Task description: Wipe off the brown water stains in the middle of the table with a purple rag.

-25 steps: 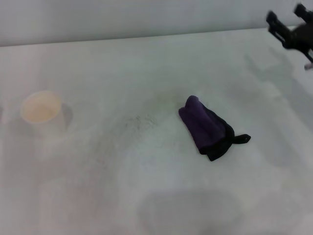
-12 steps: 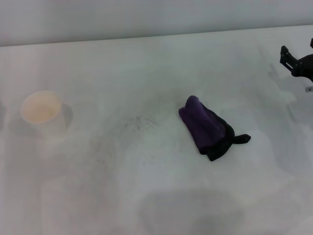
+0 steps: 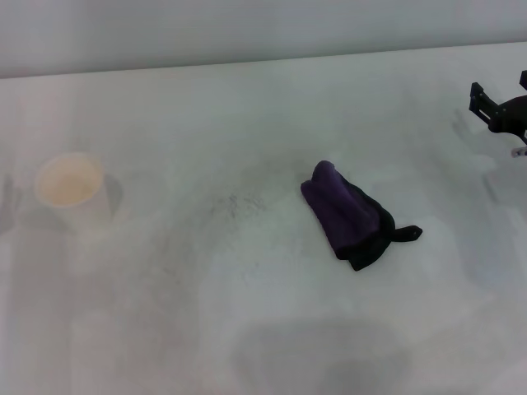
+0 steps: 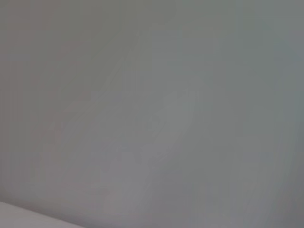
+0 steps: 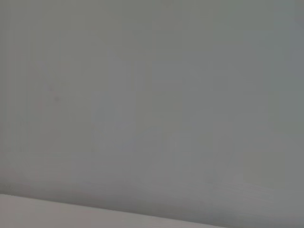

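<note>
The purple rag (image 3: 352, 215) lies bunched on the white table (image 3: 247, 329).

Head camera looks down across the table (image 3: 247, 313) from above; both wrist cameras face blank grey, sharing nothing recognisable.

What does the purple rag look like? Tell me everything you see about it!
The purple rag is a soft-looking dark purple cloth, bunched and folded into a lumpy heap. One end humps up into a rounded purple bump; the other has a black edge with a small black tail sticking out sideways. It lies on the white table, near the middle, and touches nothing else. The right tool is far off at the table's right edge.
</note>
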Tool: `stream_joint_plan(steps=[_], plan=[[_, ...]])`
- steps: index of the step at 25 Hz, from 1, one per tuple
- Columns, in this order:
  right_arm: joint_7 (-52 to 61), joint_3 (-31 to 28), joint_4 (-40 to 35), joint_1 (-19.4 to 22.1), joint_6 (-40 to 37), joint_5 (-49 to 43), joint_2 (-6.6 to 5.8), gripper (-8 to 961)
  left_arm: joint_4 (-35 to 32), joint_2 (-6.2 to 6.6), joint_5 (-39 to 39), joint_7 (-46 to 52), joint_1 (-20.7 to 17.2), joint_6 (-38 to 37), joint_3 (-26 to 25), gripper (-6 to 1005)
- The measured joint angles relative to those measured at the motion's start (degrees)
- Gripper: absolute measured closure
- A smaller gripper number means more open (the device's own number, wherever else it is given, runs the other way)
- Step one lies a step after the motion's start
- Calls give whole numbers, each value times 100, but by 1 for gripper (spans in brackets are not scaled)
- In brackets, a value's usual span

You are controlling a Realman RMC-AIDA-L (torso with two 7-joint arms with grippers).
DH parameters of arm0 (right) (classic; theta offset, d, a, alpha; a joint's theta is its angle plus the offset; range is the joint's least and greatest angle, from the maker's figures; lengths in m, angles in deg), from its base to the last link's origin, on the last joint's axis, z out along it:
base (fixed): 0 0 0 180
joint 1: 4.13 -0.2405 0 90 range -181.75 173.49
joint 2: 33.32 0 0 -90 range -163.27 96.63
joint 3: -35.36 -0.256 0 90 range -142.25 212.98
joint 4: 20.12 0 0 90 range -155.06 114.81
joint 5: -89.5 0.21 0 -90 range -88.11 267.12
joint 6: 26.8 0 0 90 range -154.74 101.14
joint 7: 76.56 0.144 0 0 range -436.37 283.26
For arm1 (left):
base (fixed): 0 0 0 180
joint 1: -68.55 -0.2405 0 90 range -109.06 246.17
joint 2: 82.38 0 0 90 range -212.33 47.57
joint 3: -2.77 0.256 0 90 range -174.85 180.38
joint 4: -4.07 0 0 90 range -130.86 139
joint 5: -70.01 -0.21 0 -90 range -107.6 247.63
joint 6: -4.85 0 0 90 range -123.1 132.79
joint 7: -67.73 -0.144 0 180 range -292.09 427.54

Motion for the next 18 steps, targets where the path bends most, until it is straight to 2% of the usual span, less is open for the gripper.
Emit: stream_joint_plan(steps=[7,18], plan=[[52,-1,6,5,-3,11,1,105,-73,4,-48,3,-120,-102,5,109],[77,-1,9,13,-10,18,9,105,-62,24,-50,8,-8,-102,-15,109]])
